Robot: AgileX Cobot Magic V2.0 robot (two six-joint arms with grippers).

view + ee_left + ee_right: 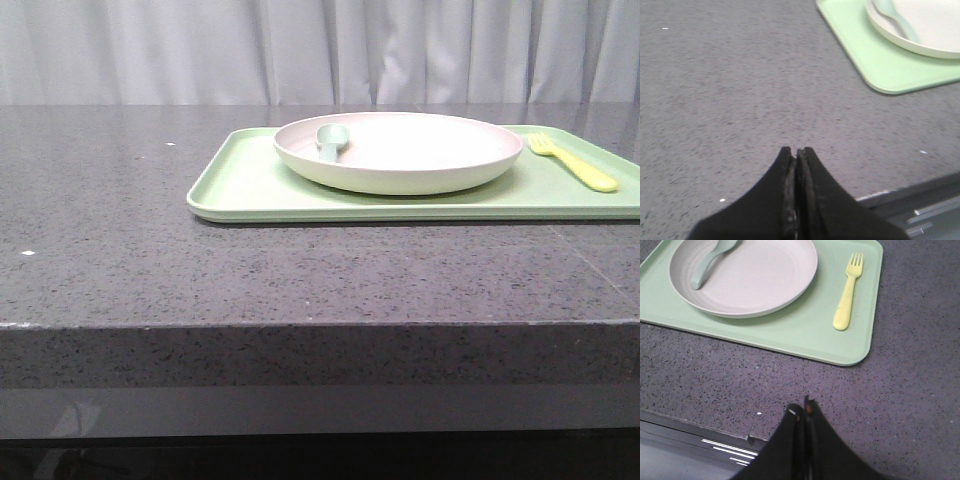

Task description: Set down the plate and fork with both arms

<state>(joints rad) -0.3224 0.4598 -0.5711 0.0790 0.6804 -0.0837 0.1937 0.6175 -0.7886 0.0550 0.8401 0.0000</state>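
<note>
The cream-white plate point(420, 160) sits on the light green tray point(240, 185) at the table's far right. It also shows in the left wrist view point(935, 30) and the right wrist view point(755, 280). The pale yellow fork point(575, 163) lies on the tray to the plate's right, and shows in the right wrist view point(847, 292). My left gripper point(796, 150) is shut and empty over bare table, left of the tray. My right gripper point(802, 409) is shut and empty near the table's front edge, in front of the tray. Neither gripper shows in the front view.
A grey-green spoon point(329, 140) lies in the plate's left side, also in the right wrist view point(707, 262). The dark speckled table point(120, 230) has its front edge close to both grippers. Grey curtains hang behind.
</note>
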